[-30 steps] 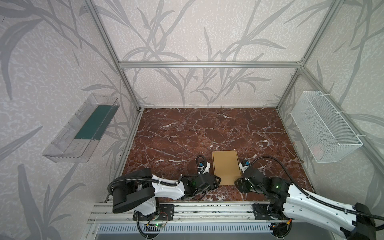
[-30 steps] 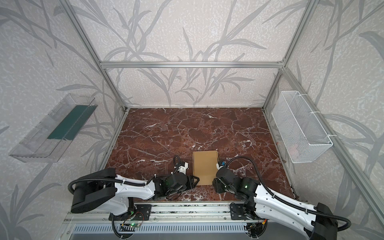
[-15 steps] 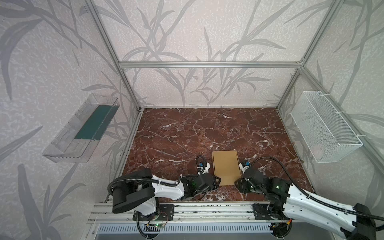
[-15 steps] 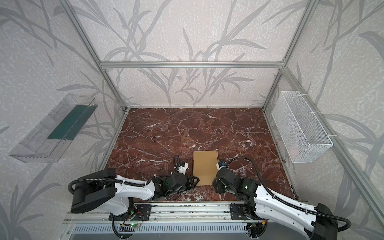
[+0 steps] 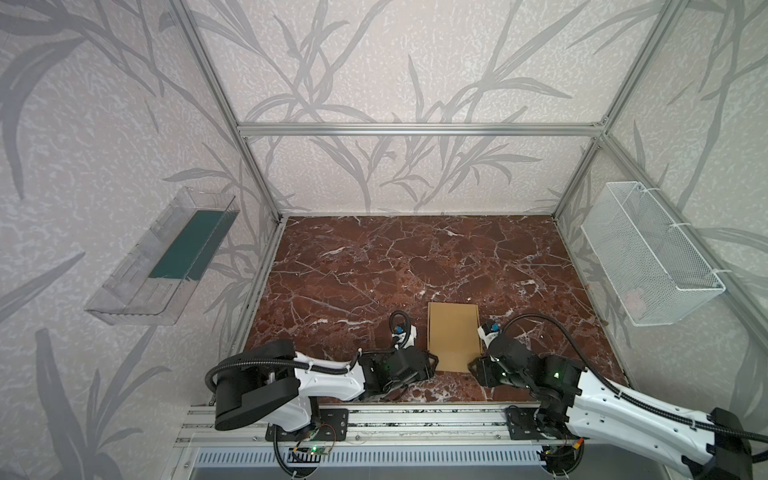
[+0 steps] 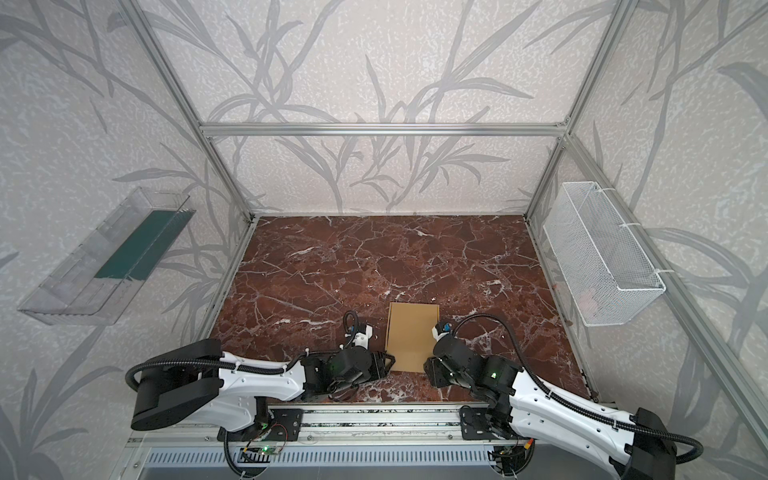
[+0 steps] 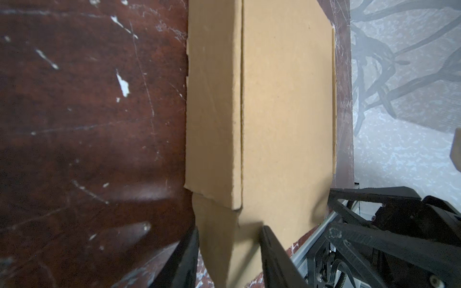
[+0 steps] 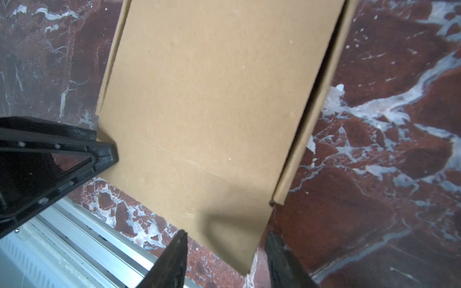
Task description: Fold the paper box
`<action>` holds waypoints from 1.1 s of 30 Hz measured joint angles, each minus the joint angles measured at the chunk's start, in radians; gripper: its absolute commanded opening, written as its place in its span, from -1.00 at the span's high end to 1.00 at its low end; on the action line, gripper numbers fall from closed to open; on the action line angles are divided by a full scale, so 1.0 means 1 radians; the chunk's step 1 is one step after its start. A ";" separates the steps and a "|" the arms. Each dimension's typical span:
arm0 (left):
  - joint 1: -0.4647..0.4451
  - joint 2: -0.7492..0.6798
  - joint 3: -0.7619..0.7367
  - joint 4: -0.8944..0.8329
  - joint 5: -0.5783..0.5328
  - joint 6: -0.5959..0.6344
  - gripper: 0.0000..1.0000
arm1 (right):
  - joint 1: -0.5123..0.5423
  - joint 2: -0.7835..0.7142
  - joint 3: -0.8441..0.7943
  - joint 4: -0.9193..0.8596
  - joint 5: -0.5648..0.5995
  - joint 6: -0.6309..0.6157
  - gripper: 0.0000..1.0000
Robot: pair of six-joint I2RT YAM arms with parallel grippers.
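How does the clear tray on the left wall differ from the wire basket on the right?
The clear tray is see-through plastic; the wire basket is white mesh. The clear tray holds a dark green sheet; the wire basket, only something small and pale. Both hang on side walls.

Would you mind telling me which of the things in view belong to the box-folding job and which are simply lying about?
Part of the job:
- paper box
- left gripper, at a near corner of the box
- right gripper, at the other near corner

Just lying about:
- clear wall tray holding a green panel
- white wire basket
- marble table, only the work surface
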 measured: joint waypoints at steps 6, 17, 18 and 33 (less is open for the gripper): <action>0.000 -0.026 -0.008 -0.023 -0.008 0.001 0.16 | 0.000 0.000 0.000 0.000 0.000 0.000 -0.03; 0.000 -0.137 -0.011 -0.131 -0.037 0.017 0.15 | 0.000 -0.011 0.012 -0.019 0.001 -0.009 -0.03; 0.000 -0.144 -0.011 -0.134 -0.039 0.018 0.15 | 0.000 -0.011 0.014 -0.018 0.000 -0.011 -0.03; 0.000 -0.059 -0.008 -0.104 -0.027 0.026 0.18 | 0.000 0.027 0.046 -0.026 0.000 -0.020 -0.04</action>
